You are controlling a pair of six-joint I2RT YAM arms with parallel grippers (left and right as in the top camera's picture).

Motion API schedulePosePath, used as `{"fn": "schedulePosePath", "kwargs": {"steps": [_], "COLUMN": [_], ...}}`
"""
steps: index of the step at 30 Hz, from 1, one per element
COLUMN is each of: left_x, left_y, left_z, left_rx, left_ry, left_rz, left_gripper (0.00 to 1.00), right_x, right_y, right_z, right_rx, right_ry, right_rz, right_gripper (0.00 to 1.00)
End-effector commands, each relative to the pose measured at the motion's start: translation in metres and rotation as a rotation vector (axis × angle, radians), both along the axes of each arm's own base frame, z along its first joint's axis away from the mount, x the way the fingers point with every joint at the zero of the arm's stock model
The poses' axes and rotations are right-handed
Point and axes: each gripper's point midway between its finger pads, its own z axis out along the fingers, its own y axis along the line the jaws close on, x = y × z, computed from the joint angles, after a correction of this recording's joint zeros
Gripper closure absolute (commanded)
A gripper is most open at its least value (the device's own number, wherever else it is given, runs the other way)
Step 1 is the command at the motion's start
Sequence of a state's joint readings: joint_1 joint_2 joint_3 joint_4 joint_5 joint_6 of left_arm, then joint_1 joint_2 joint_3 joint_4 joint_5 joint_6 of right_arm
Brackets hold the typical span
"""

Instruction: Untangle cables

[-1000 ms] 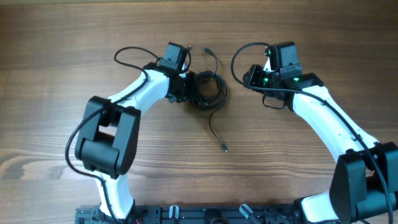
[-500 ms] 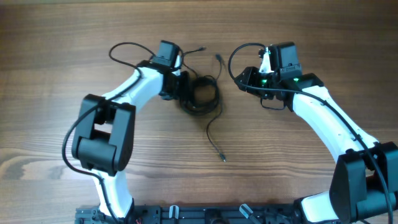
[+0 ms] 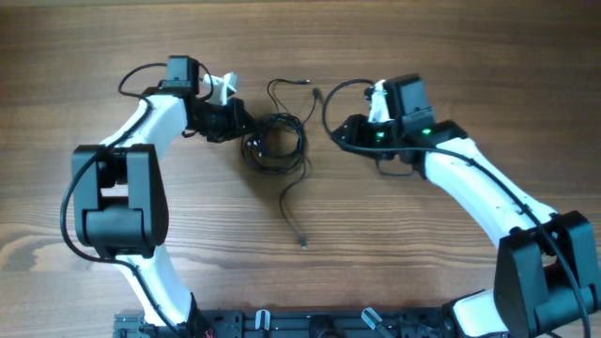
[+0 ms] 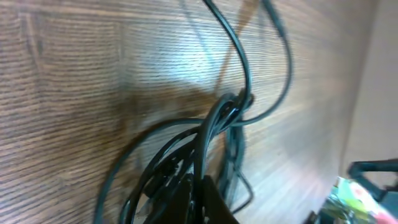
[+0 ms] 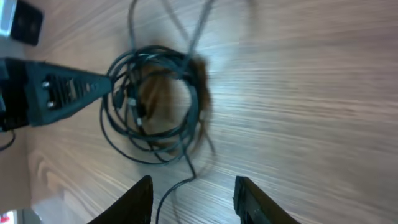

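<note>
Cables [image 4: 216,121] lie coiled, left jaws clamped on their edge.

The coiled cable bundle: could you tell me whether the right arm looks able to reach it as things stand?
Probably yes: the right end effector is open beside the cable bundle, with only bare table between them, and the left end effector grips only its far edge.

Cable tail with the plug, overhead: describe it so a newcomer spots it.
On the wooden table, find the coiled bundle of thin black cables at the centre. One strand leaves its lower edge toward the picture's bottom, ending in a small plug; the other loose ends loop above the coil.
</note>
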State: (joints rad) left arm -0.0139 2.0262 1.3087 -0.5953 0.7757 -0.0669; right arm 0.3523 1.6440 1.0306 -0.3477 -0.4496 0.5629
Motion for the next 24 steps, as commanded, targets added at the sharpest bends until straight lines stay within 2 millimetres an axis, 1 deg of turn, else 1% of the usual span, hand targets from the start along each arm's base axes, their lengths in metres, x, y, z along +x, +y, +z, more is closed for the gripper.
{"fn": "schedulePosePath", "kwargs": {"steps": [1,3,4,7,10,13,17,21,23,24], "left_x": [-0.006,-0.008,-0.010,-0.013,-0.014,-0.016,-0.018,-0.018,-0.018,-0.017], "left_y": [-0.016,-0.019,-0.020,-0.023,-0.029,-0.034,-0.037,-0.039,-0.038,-0.038], "left_z": [0.018,0.019,0.019,0.021,0.029,0.035,0.036,0.036,0.033,0.031], "left_rx": [-0.142,-0.153,-0.152,-0.168,-0.224,-0.268,-0.270,-0.268,-0.254,-0.240], "left_ry": [-0.076,-0.079,-0.077,-0.070,-0.073,-0.085,-0.096,-0.096,-0.096,-0.095], "left_rz": [-0.113,-0.125,-0.131,-0.140,-0.152,-0.169,-0.187,-0.192,-0.190,-0.188], "left_gripper": [0.96,0.96,0.96,0.96,0.96,0.96,0.96,0.96,0.96,0.96], "right_x": [-0.005,-0.002,0.002,0.012,0.016,0.015,0.013,0.012,0.009,0.005], "right_y": [0.020,0.026,0.026,0.015,0.013,0.013,0.012,0.013,0.018,0.024], "right_z": [-0.005,-0.002,-0.003,-0.013,-0.019,-0.025,-0.031,-0.030,-0.028,-0.026], "right_rx": [0.018,0.029,0.023,-0.018,-0.022,-0.026,-0.035,-0.029,0.034,0.092], "right_ry": [-0.018,-0.042,-0.042,-0.009,0.008,0.023,0.041,0.048,0.119,0.185], "right_rz": [0.060,0.061,0.028,-0.106,-0.143,-0.142,-0.142,-0.149,-0.197,-0.236], "right_gripper": [0.56,0.56,0.56,0.55,0.53,0.53,0.53,0.52,0.52,0.52]}}
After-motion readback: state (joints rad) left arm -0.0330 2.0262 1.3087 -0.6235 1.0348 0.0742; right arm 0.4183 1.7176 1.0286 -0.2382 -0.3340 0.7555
